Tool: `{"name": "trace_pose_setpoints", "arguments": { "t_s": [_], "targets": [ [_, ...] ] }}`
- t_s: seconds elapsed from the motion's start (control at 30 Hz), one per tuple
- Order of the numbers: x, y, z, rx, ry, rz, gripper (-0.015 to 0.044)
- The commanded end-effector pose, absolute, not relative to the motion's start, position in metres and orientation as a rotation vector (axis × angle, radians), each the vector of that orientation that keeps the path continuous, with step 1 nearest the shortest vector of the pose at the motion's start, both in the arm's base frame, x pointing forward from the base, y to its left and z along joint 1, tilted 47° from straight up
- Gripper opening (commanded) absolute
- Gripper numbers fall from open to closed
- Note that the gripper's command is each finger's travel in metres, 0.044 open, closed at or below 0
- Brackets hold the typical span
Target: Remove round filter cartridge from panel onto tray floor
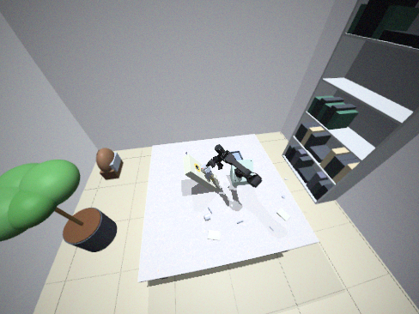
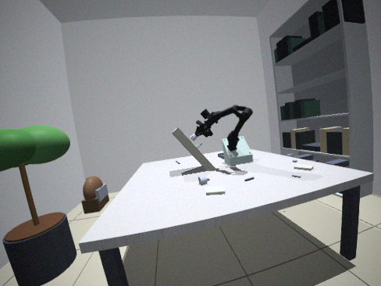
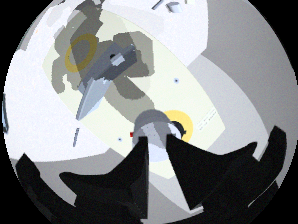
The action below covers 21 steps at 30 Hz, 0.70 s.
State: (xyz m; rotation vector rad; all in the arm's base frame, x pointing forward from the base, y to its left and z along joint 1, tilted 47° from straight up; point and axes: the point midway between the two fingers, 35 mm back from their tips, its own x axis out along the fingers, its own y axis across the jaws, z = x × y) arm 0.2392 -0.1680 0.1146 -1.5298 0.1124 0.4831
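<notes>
The arm (image 2: 230,117) is black on a pale mint base (image 2: 237,152). The panel (image 3: 153,90) is cream with a yellow ring (image 3: 181,123) and a red dot (image 3: 132,135). The cartridge (image 2: 193,137) is pale grey. The table (image 2: 164,203) is white. The plant (image 1: 34,193) is green in a dark pot.

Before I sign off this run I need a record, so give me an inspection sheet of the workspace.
Surface: white table, standing on a tiled floor.
Job's things: tilted panel; round cartridge pulled clear of it, yellow ring marks the vacated socket. Tray floor: cannot tell.
Clutter: small white and grey blocks scattered over the table.
Grippers: gripper shut on the cartridge, held off the panel.
Cables: nothing seen.
Surroundings: bookshelf, potted plant, brown bust on the floor.
</notes>
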Motion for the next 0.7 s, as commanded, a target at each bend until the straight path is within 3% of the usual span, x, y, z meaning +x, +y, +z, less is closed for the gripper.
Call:
{"name": "trace_pose_setpoints", "arguments": {
  "t_s": [0.0,0.27,0.4,0.67],
  "targets": [
    [0.236,-0.16,0.109,-1.534,0.111,0.479,0.0],
    [0.228,-0.142,0.095,-1.533,0.111,0.478,0.0],
    [0.23,-0.146,0.097,-1.527,0.108,0.483,0.0091],
    [0.23,-0.145,0.096,-1.528,0.109,0.482,0.0091]
  ]
}}
